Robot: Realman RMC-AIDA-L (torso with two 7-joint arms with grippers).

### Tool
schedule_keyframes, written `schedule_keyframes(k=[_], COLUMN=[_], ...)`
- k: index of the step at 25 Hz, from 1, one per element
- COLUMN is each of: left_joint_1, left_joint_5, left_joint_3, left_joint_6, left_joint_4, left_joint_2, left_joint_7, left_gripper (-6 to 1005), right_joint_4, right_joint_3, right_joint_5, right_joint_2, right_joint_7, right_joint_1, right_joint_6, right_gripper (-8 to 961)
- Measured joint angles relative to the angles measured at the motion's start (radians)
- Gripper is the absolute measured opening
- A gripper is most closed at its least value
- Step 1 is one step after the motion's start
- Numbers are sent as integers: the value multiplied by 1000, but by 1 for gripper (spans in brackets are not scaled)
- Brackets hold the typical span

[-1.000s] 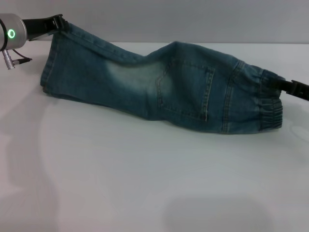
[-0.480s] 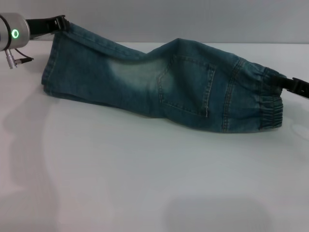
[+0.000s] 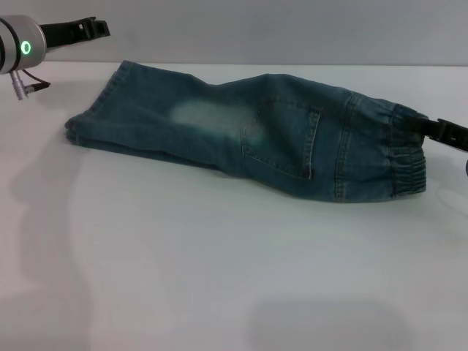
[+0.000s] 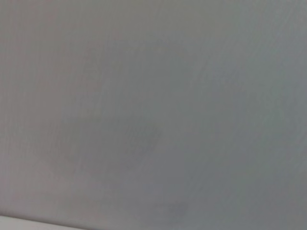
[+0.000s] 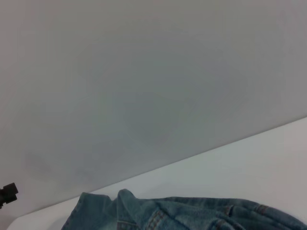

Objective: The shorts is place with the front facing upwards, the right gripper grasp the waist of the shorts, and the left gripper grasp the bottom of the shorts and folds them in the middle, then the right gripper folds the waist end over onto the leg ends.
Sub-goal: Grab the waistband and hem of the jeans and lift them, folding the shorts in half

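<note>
The blue-green denim shorts [image 3: 278, 139] lie folded lengthwise on the white table [image 3: 219, 263], with a pale faded patch on the upper leg. Their leg ends [image 3: 91, 124] rest flat at the left. The gathered waist [image 3: 406, 161] is at the right. My right gripper [image 3: 428, 129] comes in from the right edge and is shut on the top of the waist. My left gripper [image 3: 101, 28] hovers above and left of the leg ends, open and holding nothing. The right wrist view shows the shorts [image 5: 192, 213] and, far off, the left gripper's tip [image 5: 7, 192].
A grey wall [image 3: 256, 29] stands behind the table's far edge. Bare white tabletop stretches in front of the shorts. The left wrist view holds only grey wall.
My left gripper has let go of the leg ends, which dropped flat onto the table. It stays raised at the top left. The right gripper keeps its hold on the waist.
</note>
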Motion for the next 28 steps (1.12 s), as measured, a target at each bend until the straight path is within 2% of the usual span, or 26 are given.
schedule_keyframes(k=[4,14,19,25,28], left_joint_1=[-1,-1,1,4,5], left_joint_5=[0,0,-3,-4,-5], left_joint_3=[1,1,1,1,1], left_joint_6=[-11,-23,-24,-25,-25], left_joint_4=[0,1,3,5,6], left_joint_2=[-3,-10,-12,-12,-12], left_joint_7=[0,0,0,0,2], left_gripper=[455,691,766,781,781], right_joint_4=[2,1,-7,-11,-20], right_joint_3=[0,0,1,5,9], right_joint_5=[0,-1,-1,-1,-1], right_joint_2=[1,1,1,1,2], right_joint_7=[0,13,56,53,53], right_joint_1=[0,1,4,4,1], right_joint_6=[-1,18,49,62,70], right_gripper=[6,17,23,196,414])
